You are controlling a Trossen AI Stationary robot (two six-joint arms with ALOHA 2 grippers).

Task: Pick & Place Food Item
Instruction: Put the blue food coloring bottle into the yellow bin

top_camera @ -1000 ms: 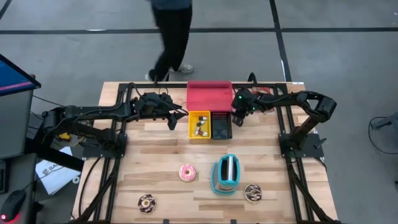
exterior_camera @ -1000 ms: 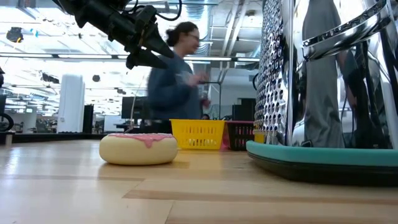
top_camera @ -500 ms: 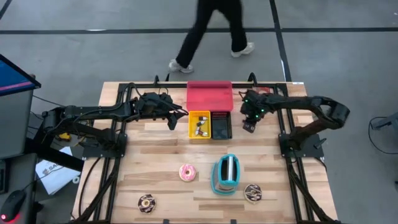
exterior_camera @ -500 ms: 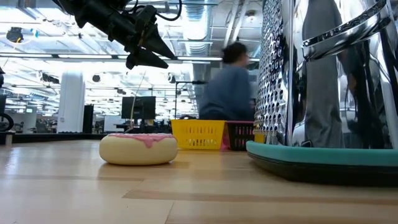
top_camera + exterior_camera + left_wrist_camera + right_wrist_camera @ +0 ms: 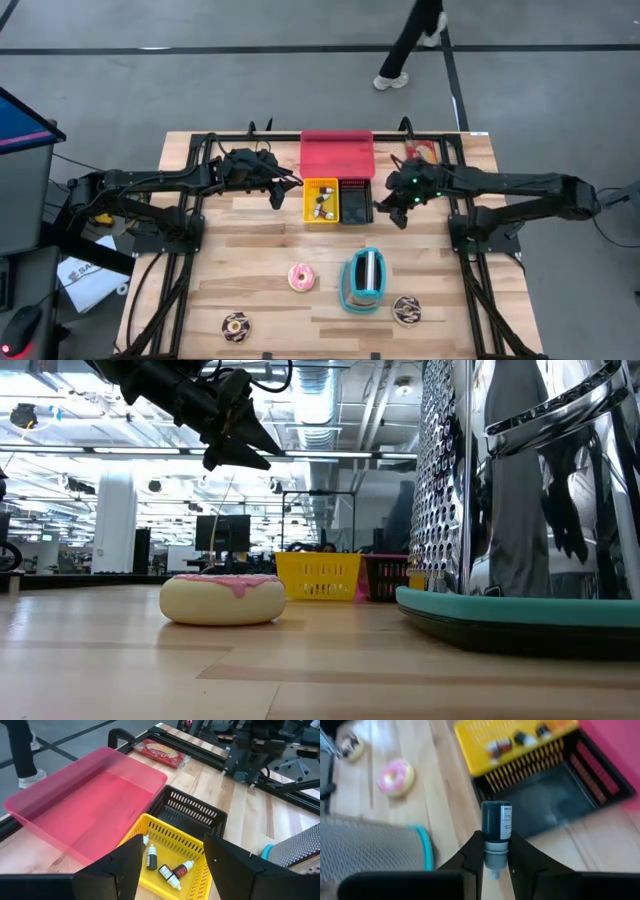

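Three donuts [image 5: 301,277], one grater [image 5: 364,279]

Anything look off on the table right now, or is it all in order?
One oddity: the right gripper holds a small dark bottle, not food. The task's donuts lie untouched, like the pink donut. Left gripper waits open beside the yellow basket.

Right arm lifts beside the baskets

The right gripper [image 5: 397,214], pinching a small dark bottle [image 5: 496,831], now sits just right of the black basket [image 5: 356,200], farther from the red tray [image 5: 337,153]; the person [image 5: 412,42] walks off rightward.
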